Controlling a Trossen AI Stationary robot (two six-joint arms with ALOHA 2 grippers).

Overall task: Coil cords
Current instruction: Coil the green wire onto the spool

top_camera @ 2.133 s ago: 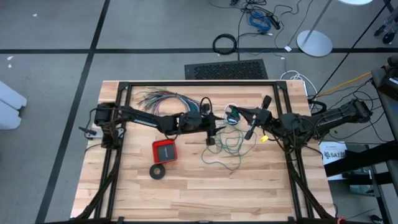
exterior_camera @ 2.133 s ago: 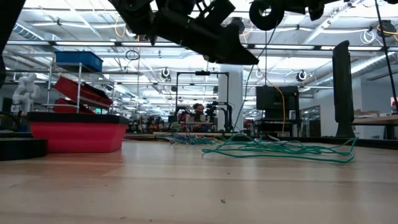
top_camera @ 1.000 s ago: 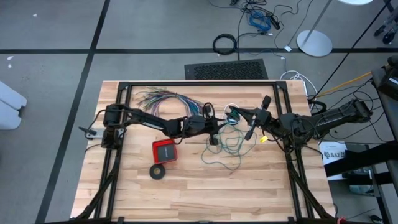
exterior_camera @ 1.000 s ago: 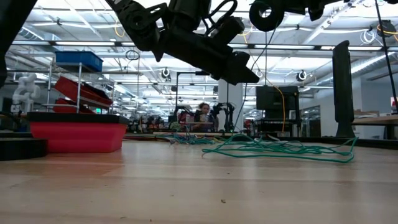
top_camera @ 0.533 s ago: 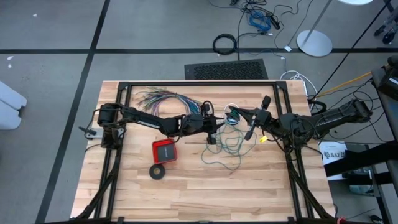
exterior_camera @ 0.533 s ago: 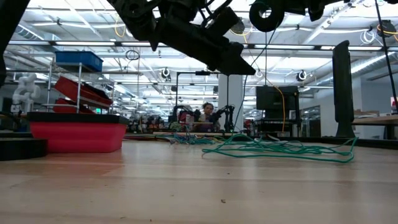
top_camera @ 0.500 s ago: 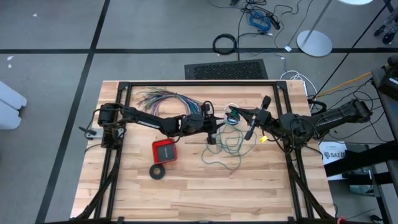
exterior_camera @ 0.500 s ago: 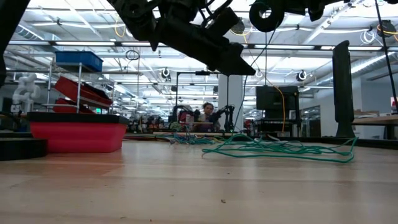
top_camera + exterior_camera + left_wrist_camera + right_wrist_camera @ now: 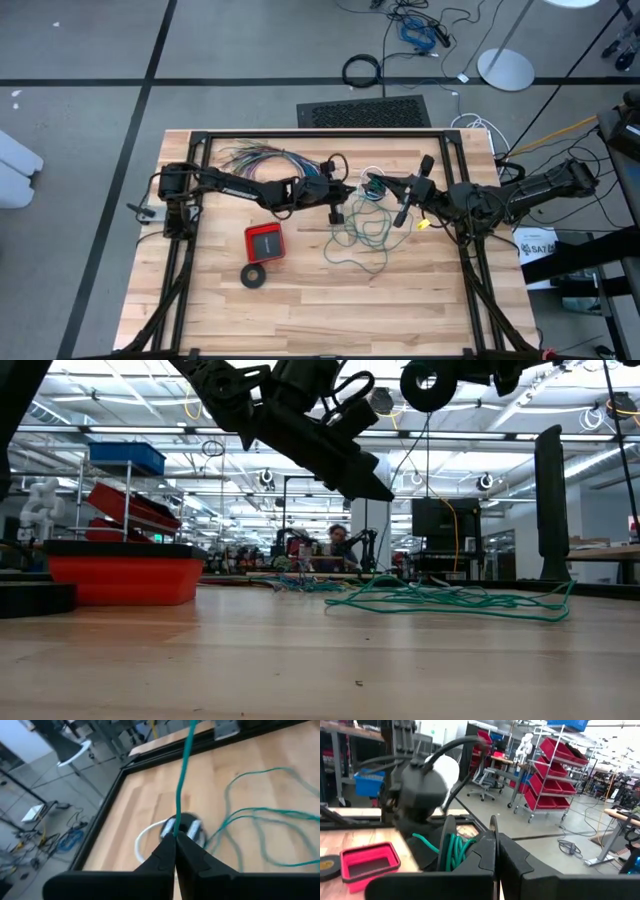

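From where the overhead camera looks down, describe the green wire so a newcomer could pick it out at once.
Start at the wooden table and go to its middle, between the two dark arms. There the green wire lies in a loose tangle, one strand rising to the shut left gripper. Unlike the fanned coloured wires at the far edge, it is a single teal-green strand.

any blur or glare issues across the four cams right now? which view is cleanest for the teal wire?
High view: even light, sharp; teal wire thin but readable, so cleanest. Low view: bright ceiling lights behind, left gripper a dark silhouette, near tabletop soft. Left wrist view: soft all over, white cord smeared, wire strand crisp only near the shut fingers. Right wrist view: nearby left arm blurred, room behind sharper.
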